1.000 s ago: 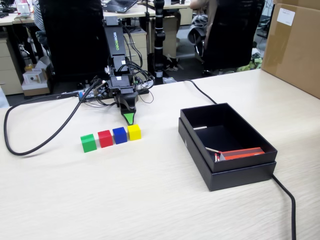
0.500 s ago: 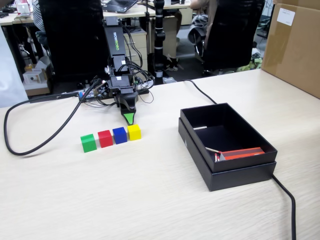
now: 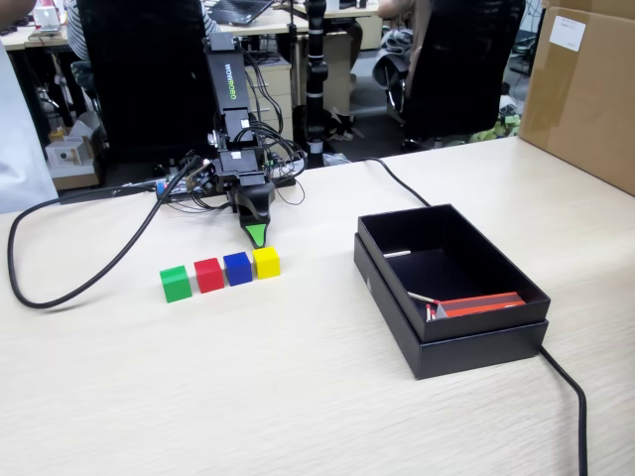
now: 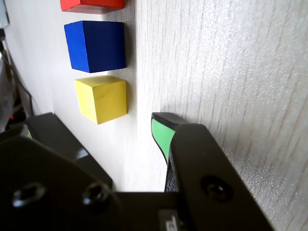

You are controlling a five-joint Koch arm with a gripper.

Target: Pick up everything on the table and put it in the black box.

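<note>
Four small cubes stand in a row on the table [image 3: 298,397] in the fixed view: green [image 3: 175,283], red [image 3: 208,275], blue [image 3: 237,268], yellow [image 3: 266,262]. My gripper [image 3: 256,236] points down just behind the yellow cube, its green-padded tip close to the tabletop. The wrist view shows the yellow cube [image 4: 101,98], the blue cube [image 4: 96,45] and an edge of the red cube [image 4: 91,5] ahead of the gripper [image 4: 98,127]. Its jaws stand apart with bare table between them, touching no cube. The black box [image 3: 397,322] sits to the right, apart from the cubes.
A red-and-white card [image 3: 476,303] and thin sticks lie inside the box. A thick black cable [image 3: 69,288] loops across the table on the left; another [image 3: 571,397] runs past the box's right corner. A brown carton [image 3: 585,89] stands at the far right.
The arm and the cubes have not moved. Only a pale shape at the left edge of the background has shifted.
</note>
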